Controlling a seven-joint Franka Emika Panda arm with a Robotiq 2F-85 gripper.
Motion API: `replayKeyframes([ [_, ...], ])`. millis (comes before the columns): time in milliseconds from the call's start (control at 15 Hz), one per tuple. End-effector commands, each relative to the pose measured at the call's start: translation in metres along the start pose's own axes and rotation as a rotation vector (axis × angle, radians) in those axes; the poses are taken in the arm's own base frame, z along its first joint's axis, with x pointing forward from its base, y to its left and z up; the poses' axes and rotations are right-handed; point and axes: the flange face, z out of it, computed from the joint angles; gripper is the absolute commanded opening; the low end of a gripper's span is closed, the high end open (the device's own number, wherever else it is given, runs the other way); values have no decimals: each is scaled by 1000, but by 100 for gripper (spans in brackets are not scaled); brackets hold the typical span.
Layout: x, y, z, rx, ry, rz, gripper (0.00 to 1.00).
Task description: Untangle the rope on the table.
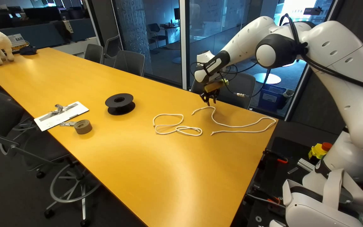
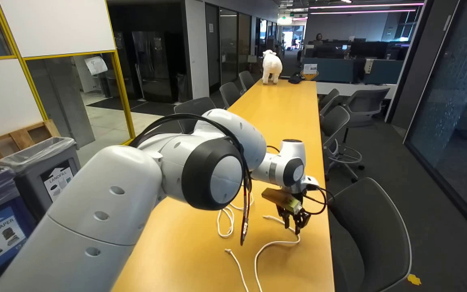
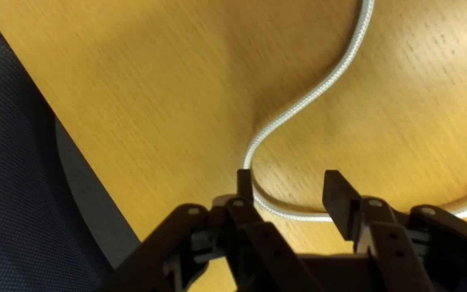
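The black two-finger gripper [image 3: 290,186] has its fingers [image 3: 341,202] parted. It points downward above the long, glossy yellow-orange table [image 1: 169,170], near one long edge, as both exterior views show. In the wrist view, one finger overlaps the off-white braided cord rope [image 3: 318,90]; the rope crosses the gap and passes behind the opposite finger. Contact between fingertips and rope cannot be determined.

The rope lies on the table in two parts. In an exterior view, the open length [image 1: 238,126] runs from near the gripper to a rounded bend close to the table's end, then doubles back. The looped length [image 1: 177,128] lies just beside it and crosses over itself.

The black round spool [image 1: 119,105] rests flat between the looped length and the flat white rectangular board [image 1: 62,116]. The brown roll of tape [image 1: 83,126] sits beside the board. The white jointed robot arm [image 1: 339,53] reaches over the table. The white fleecy four-legged figure [image 2: 273,67] stands at the table's far end.
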Motion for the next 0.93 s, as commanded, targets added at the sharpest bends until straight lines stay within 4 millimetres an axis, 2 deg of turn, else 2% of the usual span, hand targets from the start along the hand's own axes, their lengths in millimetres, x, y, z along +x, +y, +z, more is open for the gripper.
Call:
replayKeyframes([
  [0,-5,-34,-19,5,12,-70,81],
  [133,-17,-61,-25,11,6,-127,97],
  [200,-23,-75,-27,20,1,-165,100],
  [533,-57,-143,-37,38,-26,-372,100],
  [867,-88,-189,-44,50,-59,-573,100],
])
